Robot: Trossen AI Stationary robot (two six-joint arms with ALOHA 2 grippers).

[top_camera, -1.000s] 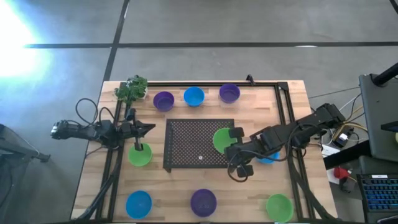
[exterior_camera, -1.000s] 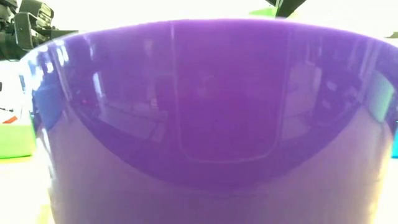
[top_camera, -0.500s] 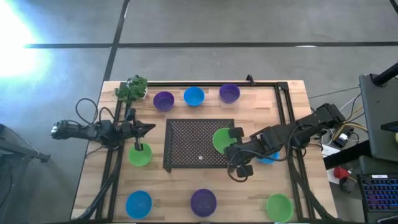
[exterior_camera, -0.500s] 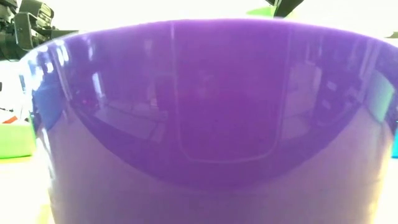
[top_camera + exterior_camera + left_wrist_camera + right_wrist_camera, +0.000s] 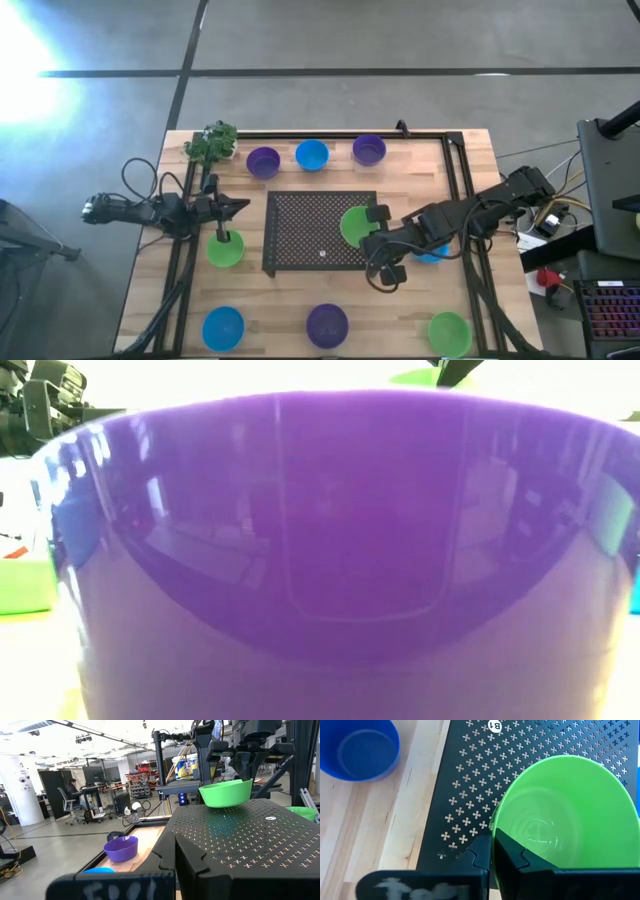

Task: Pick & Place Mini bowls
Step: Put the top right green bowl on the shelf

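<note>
My right gripper (image 5: 368, 230) is shut on a lime green mini bowl (image 5: 354, 225) above the right part of the black mesh mat (image 5: 305, 235). In the left wrist view this bowl (image 5: 226, 793) hangs over the mat under the right gripper's fingers. My left gripper (image 5: 243, 207) is shut on nothing and waits at the table's left, just beyond another green bowl (image 5: 225, 249) that sits on the wood. Further mini bowls stand on their bases along the far and near sides. My right gripper pinches the green bowl's rim (image 5: 493, 834), on the side toward the table's right, with one finger (image 5: 516, 856) inside the bowl and the other (image 5: 479, 856) outside. The fingers slant down from the table's right. The bowl is tilted and lifted clear of the mat.
At the far side stand a purple bowl (image 5: 263, 161), a blue bowl (image 5: 312, 154) and a purple bowl (image 5: 369, 150). Near the front edge stand blue (image 5: 223, 327), purple (image 5: 327, 324) and green (image 5: 449, 332) bowls. A blue bowl (image 5: 432, 254) lies under the right arm. A plant (image 5: 211, 143) fills the far left corner.
</note>
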